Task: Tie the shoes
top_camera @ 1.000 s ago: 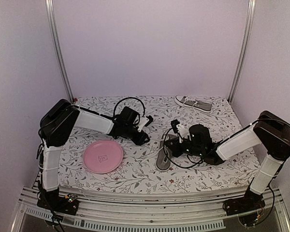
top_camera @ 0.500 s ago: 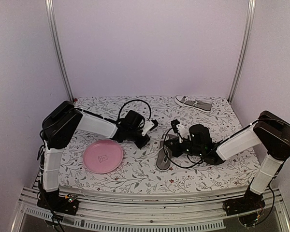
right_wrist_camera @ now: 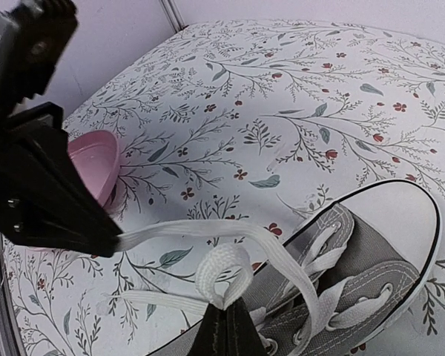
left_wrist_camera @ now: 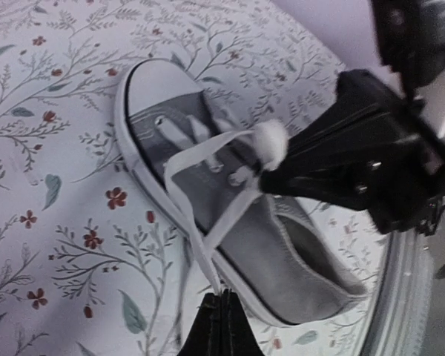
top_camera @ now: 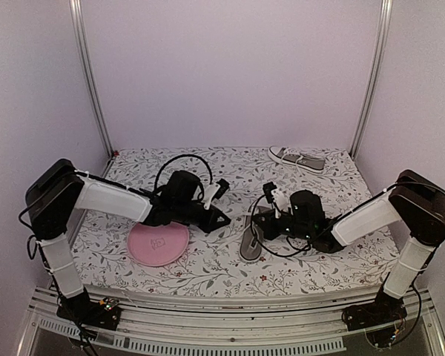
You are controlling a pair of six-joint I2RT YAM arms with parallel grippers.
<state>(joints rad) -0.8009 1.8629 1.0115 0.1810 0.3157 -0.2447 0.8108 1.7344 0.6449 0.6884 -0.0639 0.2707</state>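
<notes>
Two hands meet at one shoe [top_camera: 249, 243], which stands on its sole near the middle of the flowered tabletop [top_camera: 208, 271]. The left hand [top_camera: 226, 220] lies low just left of the shoe, between it and the pink plate [top_camera: 157, 245]. Its fingers are pressed together on a strand of the white lace [right_wrist_camera: 208, 228], which runs in a slack curve from the fingertips across to the eyelets. The right hand [top_camera: 258, 215] reaches in from the right and hangs over the shoe's far end in the top view. Its fingers are together too, pinching a small loop [right_wrist_camera: 222, 273] of the same lace just above the tongue. The tips of both hands are near each other, with the lace slack between them. In the left wrist view the strand climbs from the pinched tips at the shoe's side up toward the loop. The other shoe [top_camera: 298, 159] lies at the far right corner of the tabletop, well apart from both hands.
</notes>
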